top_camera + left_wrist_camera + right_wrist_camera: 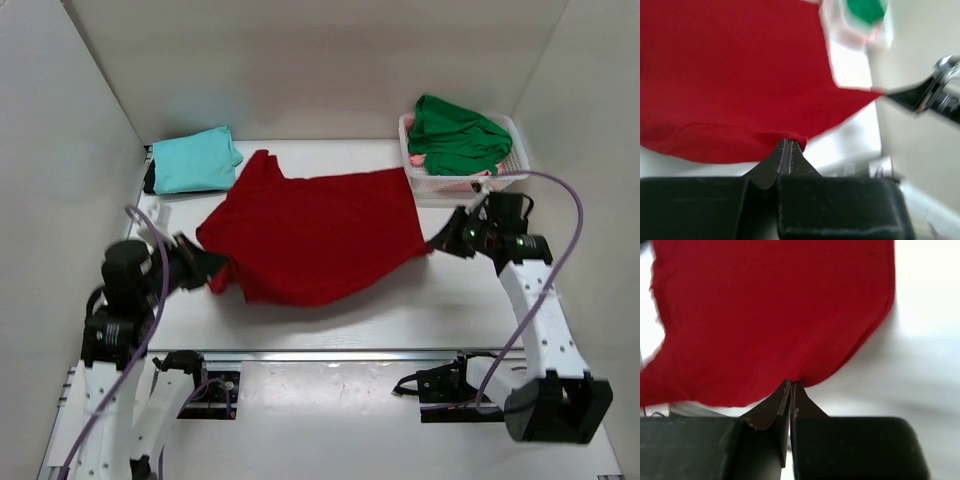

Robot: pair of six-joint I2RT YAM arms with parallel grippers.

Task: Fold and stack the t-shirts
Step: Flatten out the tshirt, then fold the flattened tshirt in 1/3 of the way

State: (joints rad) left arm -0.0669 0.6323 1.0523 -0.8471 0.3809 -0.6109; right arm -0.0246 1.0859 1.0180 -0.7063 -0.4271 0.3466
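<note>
Red shirt (315, 235): centre of frame, stretched between both pincers, apparently partly lifted off the surface (420, 315).
Handling: soft, light and limp, so likely to sag and crease; best held at hems or corners.
Left pincer (788, 147): clamped on the shirt's edge.
Right pincer (790, 386): clamped on the opposite edge.
Hidden: the underside and one sleeve; the left wrist view is blurred.

In the left wrist view the basket (852, 35) and green shirt (867, 9) were blurred and cut by the top edge; the right gripper (887, 94) was blurred. The red shirt (775, 315) ran off the top of the 2 wrist views.
</note>
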